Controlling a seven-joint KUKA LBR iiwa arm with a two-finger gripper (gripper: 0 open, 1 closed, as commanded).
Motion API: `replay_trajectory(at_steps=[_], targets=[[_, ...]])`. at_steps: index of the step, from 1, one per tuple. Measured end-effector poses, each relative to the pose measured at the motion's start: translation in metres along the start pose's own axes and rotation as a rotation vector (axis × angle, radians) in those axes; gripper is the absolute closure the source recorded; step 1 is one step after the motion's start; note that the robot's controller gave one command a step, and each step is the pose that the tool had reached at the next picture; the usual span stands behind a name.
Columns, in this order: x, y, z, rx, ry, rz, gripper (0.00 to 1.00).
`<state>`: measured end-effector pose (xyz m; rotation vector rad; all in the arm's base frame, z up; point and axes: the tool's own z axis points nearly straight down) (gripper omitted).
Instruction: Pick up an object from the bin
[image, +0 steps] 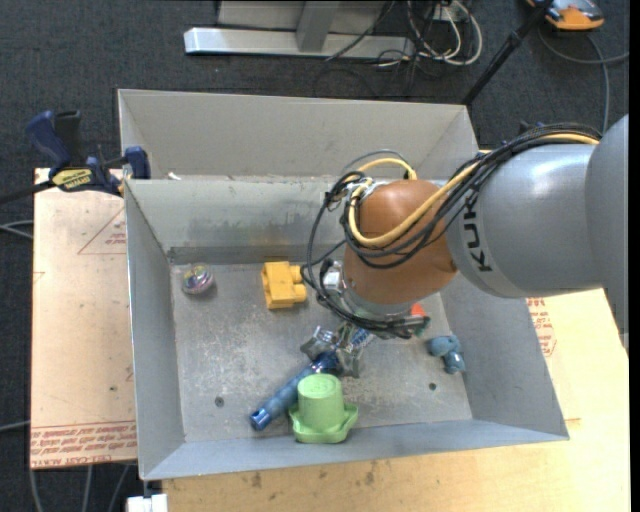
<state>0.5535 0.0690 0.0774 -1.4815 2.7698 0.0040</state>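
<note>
Grey metal bin (150, 300): the hand (335, 352) hangs low near the floor, with a blue tube (283, 400) and a green flanged cup (322, 408) just beside it. Nothing appears lifted, so the pick seems not yet made. The orange wrist cover (400, 240) shadows the hand; spread or pinching cannot be told.

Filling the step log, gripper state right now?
Gripper: cannot be told whether open or closed; it is low in the bin, by the upper end of the blue tube, near the green cup.
</note>
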Motion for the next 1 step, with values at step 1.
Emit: replay_trajectory(at_steps=[1], targets=[[-0.0121,0.0072,-0.1567,0.009,-0.006,0.007,1.00]])
